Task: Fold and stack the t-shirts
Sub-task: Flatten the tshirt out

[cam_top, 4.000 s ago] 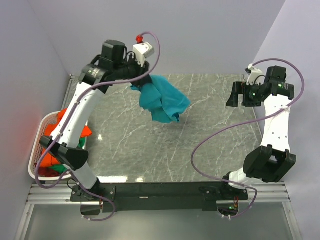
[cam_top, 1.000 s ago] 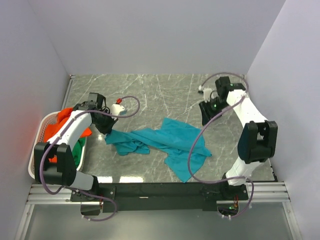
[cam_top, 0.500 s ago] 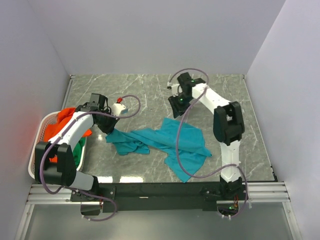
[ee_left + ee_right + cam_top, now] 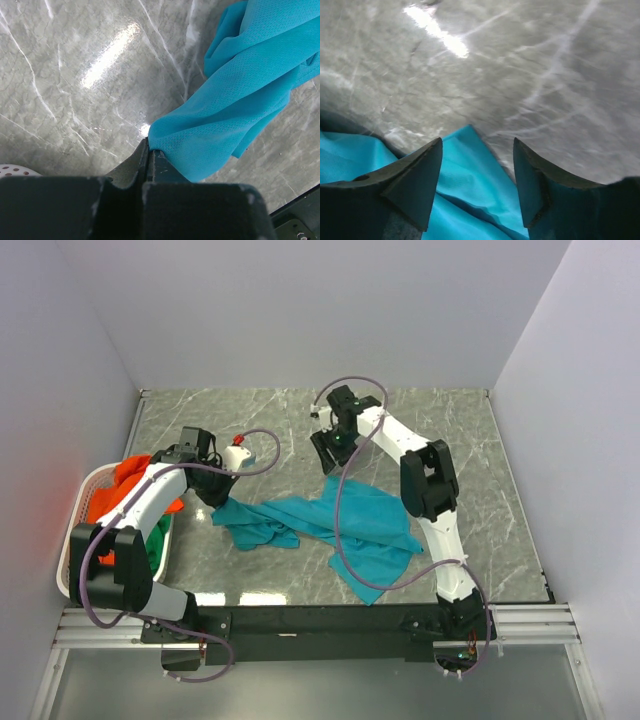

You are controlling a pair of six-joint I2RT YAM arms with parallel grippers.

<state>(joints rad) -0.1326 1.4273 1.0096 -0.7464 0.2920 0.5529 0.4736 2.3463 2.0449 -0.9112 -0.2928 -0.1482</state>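
A teal t-shirt [image 4: 345, 525] lies crumpled and spread across the marble table. My left gripper [image 4: 221, 497] is shut on its left edge; in the left wrist view the cloth [image 4: 240, 95] bunches out from between the closed fingertips of the left gripper [image 4: 148, 144]. My right gripper [image 4: 329, 462] hangs open just over the shirt's far corner. In the right wrist view that pointed corner [image 4: 465, 165] lies between the spread fingers of the right gripper [image 4: 477, 146], which do not touch it. An orange t-shirt [image 4: 128, 476] and a green t-shirt [image 4: 156, 543] sit in the basket.
A white plastic laundry basket [image 4: 66, 565] stands at the table's left edge, next to the left arm. Grey walls close in the left, back and right sides. Bare marble [image 4: 500, 470] shows right of the shirt and behind it.
The right arm has swept left across the table to the shirt's far corner, and its jaws have narrowed. The left gripper has come down with the cloth, which earlier hung in the air.
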